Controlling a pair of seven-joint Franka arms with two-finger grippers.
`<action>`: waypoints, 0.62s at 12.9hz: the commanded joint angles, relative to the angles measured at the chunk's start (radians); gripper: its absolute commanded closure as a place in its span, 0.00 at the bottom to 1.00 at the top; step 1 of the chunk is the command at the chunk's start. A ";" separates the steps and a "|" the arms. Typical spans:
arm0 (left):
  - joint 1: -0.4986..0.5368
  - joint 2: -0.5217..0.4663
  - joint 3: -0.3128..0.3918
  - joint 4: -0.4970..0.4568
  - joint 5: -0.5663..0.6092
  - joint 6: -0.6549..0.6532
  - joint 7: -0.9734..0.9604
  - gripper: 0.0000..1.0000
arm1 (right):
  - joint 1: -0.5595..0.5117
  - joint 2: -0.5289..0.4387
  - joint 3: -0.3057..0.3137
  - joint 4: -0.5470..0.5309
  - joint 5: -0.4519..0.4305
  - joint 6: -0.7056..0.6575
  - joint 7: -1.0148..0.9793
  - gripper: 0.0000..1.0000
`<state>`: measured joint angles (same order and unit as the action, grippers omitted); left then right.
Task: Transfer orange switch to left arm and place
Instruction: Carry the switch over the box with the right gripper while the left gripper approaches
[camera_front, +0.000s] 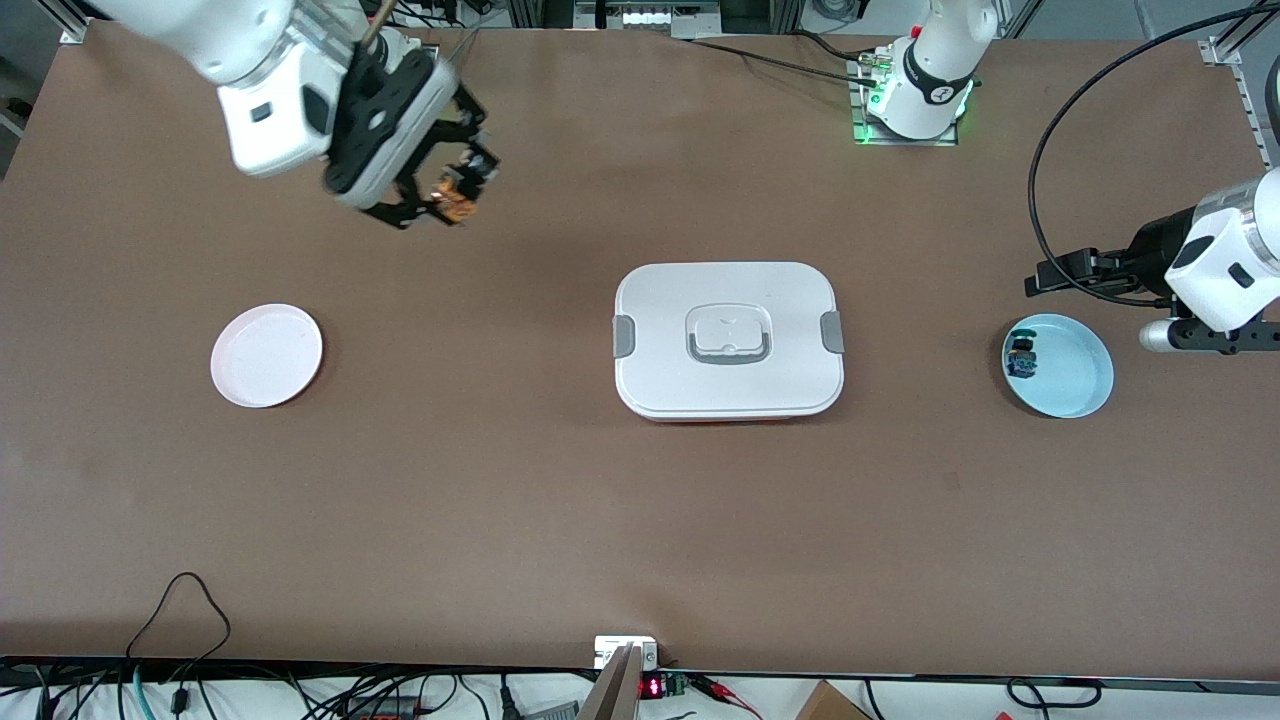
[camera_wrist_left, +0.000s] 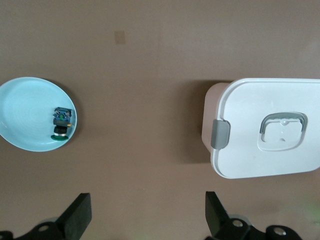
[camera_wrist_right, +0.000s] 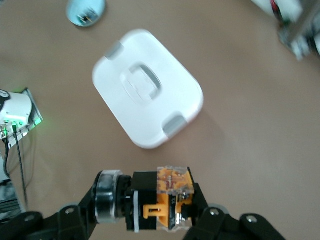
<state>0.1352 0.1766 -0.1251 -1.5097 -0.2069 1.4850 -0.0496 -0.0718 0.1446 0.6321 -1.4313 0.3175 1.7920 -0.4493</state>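
The right end effector (camera_front: 452, 195) is clamped on the orange switch (camera_front: 452, 203) and carries it in the air over bare surface (camera_front: 560, 520), up at about ten o'clock from the box (camera_front: 728, 340) in the front view. The right wrist view shows the switch lying crosswise between the jaws, its clear-and-orange block at one side and its silver collar at the other. The pink plate (camera_front: 266, 355), at nine o'clock from the box, is bare.

The left end effector (camera_wrist_left: 145, 215) waits with its jaws spread wide over the surface near the blue plate (camera_front: 1075, 385), at three o'clock from the box. That plate holds only the blue-and-green switch (camera_front: 1022, 358).

The step in hand appears to be the carry toward a hand-over: pickup looks done, the pass between arms is not yet made. The next move likely calls for the right arm to bring the switch round the box rather than low across its lid, and the left arm to come to meet it, gripping an exposed end.
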 joint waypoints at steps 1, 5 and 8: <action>0.024 0.014 0.001 0.042 -0.118 -0.133 0.011 0.00 | 0.036 0.027 0.005 -0.069 0.159 0.179 -0.204 1.00; 0.078 0.092 0.004 0.036 -0.599 -0.258 -0.022 0.00 | 0.081 0.065 0.005 -0.090 0.474 0.279 -0.352 1.00; 0.086 0.155 0.004 0.002 -0.953 -0.270 -0.177 0.00 | 0.090 0.093 0.005 -0.100 0.647 0.316 -0.561 1.00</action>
<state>0.2164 0.2921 -0.1156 -1.5091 -1.0014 1.2327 -0.1399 0.0118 0.2259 0.6380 -1.5281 0.8579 2.0878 -0.9004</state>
